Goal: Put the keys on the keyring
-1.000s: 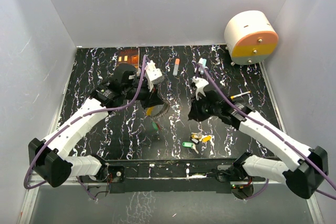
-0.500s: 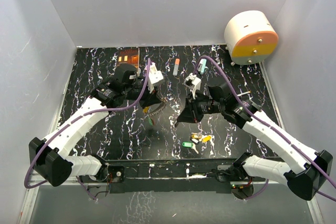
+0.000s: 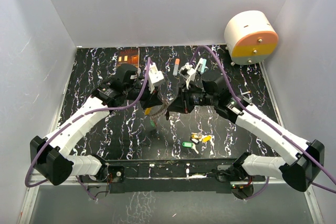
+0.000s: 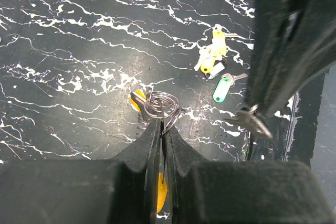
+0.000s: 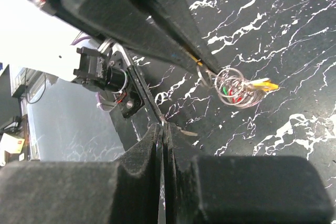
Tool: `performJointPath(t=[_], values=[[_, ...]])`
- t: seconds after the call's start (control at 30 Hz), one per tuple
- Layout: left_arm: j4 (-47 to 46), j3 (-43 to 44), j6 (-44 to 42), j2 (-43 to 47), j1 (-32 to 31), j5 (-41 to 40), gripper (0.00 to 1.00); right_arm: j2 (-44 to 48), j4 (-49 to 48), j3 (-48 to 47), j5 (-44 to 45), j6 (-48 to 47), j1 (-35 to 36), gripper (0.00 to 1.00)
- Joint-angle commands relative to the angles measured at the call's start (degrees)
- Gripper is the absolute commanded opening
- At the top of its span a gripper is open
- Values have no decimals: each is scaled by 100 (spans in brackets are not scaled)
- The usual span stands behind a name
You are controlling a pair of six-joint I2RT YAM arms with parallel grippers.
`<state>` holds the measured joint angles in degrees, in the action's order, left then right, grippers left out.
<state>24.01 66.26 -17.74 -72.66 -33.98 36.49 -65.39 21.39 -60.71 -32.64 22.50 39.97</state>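
Observation:
My left gripper is shut on the keyring, a coil of thin silvery wire, and holds it above the black mat. A yellow-headed key hangs on the ring. In the right wrist view the keyring shows yellow, green and red bits. My right gripper is shut on a small grey metal key, just right of the ring and not touching it. Loose keys lie on the mat: a green-tagged one and yellow ones.
A white and orange drum stands at the back right corner. A pink-tipped stick, a teal-tipped piece and a dark picture card lie at the mat's far side. White walls close in on both sides.
My right gripper has swung left and away from the loose keys, up to the ring held by the left gripper. The left gripper has barely moved.

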Motion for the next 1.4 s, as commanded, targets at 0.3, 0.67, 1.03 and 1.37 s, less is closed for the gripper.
performJointPath(t=[0.3,0.67,1.03,1.37], values=[[-88,27,181,94,-65,310,0,-383,-735,-506,698,226,50,7],[-89,44,209,98,-75,285,0,-531,-566,-629,1001,246,51,7],[-89,45,206,120,-75,278,0,-436,-376,-496,1221,272,54,7],[-96,101,227,99,-77,240,0,-323,-276,-384,1304,346,53,7]])
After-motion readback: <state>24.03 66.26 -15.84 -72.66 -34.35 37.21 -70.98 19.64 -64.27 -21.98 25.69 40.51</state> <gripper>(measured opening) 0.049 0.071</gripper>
